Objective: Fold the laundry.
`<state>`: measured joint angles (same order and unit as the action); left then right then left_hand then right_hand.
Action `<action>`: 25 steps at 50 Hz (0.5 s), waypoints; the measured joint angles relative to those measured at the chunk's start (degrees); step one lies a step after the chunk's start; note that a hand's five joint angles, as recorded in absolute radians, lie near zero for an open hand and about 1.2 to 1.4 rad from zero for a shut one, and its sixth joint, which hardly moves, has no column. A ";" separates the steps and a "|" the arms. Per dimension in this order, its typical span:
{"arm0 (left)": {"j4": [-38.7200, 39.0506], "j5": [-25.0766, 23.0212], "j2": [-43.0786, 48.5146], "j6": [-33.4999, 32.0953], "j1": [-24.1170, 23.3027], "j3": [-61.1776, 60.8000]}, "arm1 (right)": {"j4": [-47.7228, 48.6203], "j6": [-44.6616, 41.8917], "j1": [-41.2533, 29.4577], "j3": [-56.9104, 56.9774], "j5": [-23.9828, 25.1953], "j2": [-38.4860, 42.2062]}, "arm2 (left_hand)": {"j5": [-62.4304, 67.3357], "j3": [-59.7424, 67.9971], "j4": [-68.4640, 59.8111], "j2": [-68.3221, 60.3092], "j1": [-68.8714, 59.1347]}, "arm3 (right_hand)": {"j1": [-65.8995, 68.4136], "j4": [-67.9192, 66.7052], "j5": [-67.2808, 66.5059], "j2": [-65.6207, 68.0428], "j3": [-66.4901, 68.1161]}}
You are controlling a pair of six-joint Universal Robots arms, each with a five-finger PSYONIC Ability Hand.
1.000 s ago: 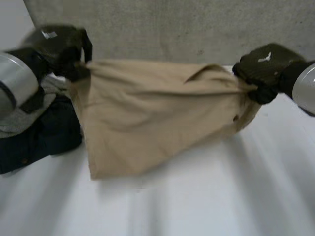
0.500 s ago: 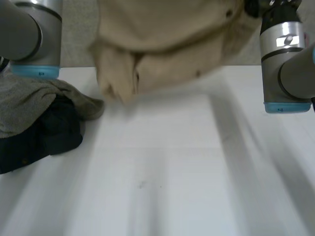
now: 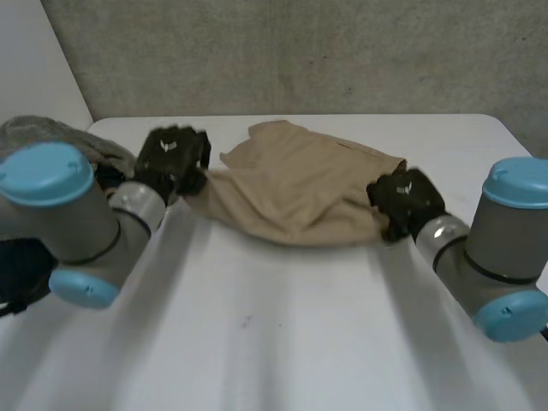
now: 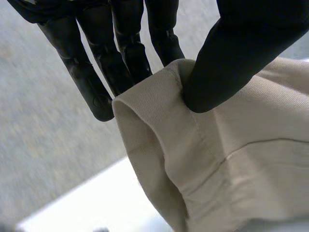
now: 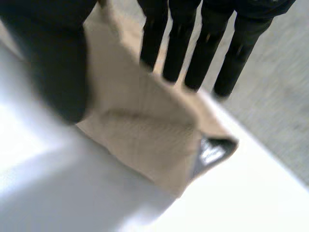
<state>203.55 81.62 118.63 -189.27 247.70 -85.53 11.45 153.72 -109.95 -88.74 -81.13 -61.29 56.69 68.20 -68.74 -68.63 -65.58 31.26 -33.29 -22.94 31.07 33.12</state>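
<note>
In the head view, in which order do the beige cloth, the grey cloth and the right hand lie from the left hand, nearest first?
1. beige cloth: pinched at one end by the left hand, so touching it.
2. grey cloth: just beside that hand, on the table's left side.
3. right hand: across the table, holding the beige cloth's other end.

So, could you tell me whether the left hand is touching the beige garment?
Touching. The left wrist view shows the left hand pressing the hemmed edge of the beige garment between its thumb and fingers, a plain pinch.
</note>
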 measured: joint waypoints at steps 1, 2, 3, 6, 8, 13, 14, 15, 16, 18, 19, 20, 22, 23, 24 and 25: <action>0.05 -0.20 -0.60 -0.34 -0.02 -1.54 | -1.38 -0.63 0.16 -0.27 0.02 -0.25 | 0.00 0.00 0.00 0.00 0.00 | -7.76 8.31 8.85 -7.20 -8.21; 0.10 -0.38 -1.16 -0.60 -0.02 -2.68 | -2.57 -1.07 0.32 -0.46 0.04 -0.62 | 0.00 0.00 0.00 0.00 0.00 | -10.72 12.24 12.52 -10.58 -11.94; 0.12 -0.61 -1.83 -0.85 0.00 -3.78 | -3.15 -1.22 0.40 -0.52 0.07 -0.92 | 0.00 0.00 0.00 0.00 0.00 | -12.38 14.31 14.67 -12.24 -13.92; 0.20 -1.37 -3.97 -1.38 0.15 -6.23 | -5.34 -1.04 0.93 -0.24 0.50 -3.74 | 0.00 0.00 0.00 0.00 0.00 | -16.05 18.70 19.73 -16.76 -18.90; 0.19 -2.06 -5.88 -1.68 0.43 -7.87 | -6.45 -0.20 1.44 0.45 1.02 -6.35 | 0.00 0.00 0.00 0.00 0.00 | -16.09 19.12 19.89 -16.92 -19.38; 0.14 -3.39 -9.67 -1.91 1.11 -10.59 | -9.97 1.54 2.65 3.26 2.71 -9.41 | 0.00 0.00 0.00 0.00 0.00 | -16.08 18.98 19.49 -16.79 -19.23; 0.13 -3.72 -10.53 -1.93 1.28 -11.22 | -10.83 1.68 2.80 3.88 3.00 -9.44 | 0.00 0.00 0.00 0.00 0.00 | -16.06 18.97 19.12 -16.79 -19.23; 0.14 -3.96 -11.20 -1.93 1.42 -11.71 | -12.70 1.78 3.04 5.23 3.58 -9.14 | 0.00 0.00 0.00 0.00 0.00 | -15.99 18.97 18.73 -16.79 -19.23; 0.16 -4.15 -11.68 -1.93 1.53 -12.06 | -13.92 1.69 3.14 6.08 3.89 -8.75 | 0.00 0.00 0.00 0.00 0.00 | -15.94 18.97 18.53 -16.79 -19.23; 0.18 -4.56 -12.80 -1.93 1.82 -12.92 | -17.92 0.85 3.19 8.68 4.58 -6.84 | 0.00 0.00 0.00 0.00 0.00 | -15.89 18.94 18.11 -16.79 -19.15; 0.18 -4.70 -13.21 -1.93 1.93 -13.20 | -19.95 0.13 3.11 9.95 4.79 -5.62 | 0.00 0.00 0.00 0.00 0.00 | -15.89 18.52 17.42 -16.77 -18.41; 0.19 -4.74 -13.33 -1.93 1.97 -13.28 | -20.64 -0.14 3.07 10.37 4.84 -5.18 | 0.00 0.00 0.00 0.00 0.00 | -15.88 18.26 17.09 -16.74 -17.98; 0.17 -4.92 -13.85 -1.91 2.16 -13.70 | -24.59 -1.97 2.69 12.83 5.00 -2.22 | 0.00 0.00 0.00 0.00 0.00 | -15.76 16.07 15.08 -14.08 -15.75; 0.17 -4.92 -13.85 -1.91 2.16 -13.70 | -24.59 -1.97 2.69 12.83 5.00 -2.22 | 0.00 0.00 0.00 0.00 0.00 | -15.76 16.07 15.08 -14.08 -15.75; 0.16 -4.96 -14.00 -1.90 2.23 -13.86 | -26.75 -3.06 2.38 14.21 4.97 -0.29 | 0.00 0.00 0.00 0.00 0.00 | -14.92 15.30 14.41 -13.15 -15.16; 0.15 -4.96 -14.03 -1.91 2.24 -13.91 | -27.99 -3.68 2.10 15.09 4.94 1.16 | 0.00 0.00 0.00 0.00 0.00 | -13.52 14.60 13.75 -12.45 -14.41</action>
<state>203.71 76.66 104.60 -191.17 249.94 -99.44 -16.54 150.04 -107.86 -73.64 -76.19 -60.13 56.69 68.20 -68.74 -68.63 -65.58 17.73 -18.68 -9.19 18.62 18.71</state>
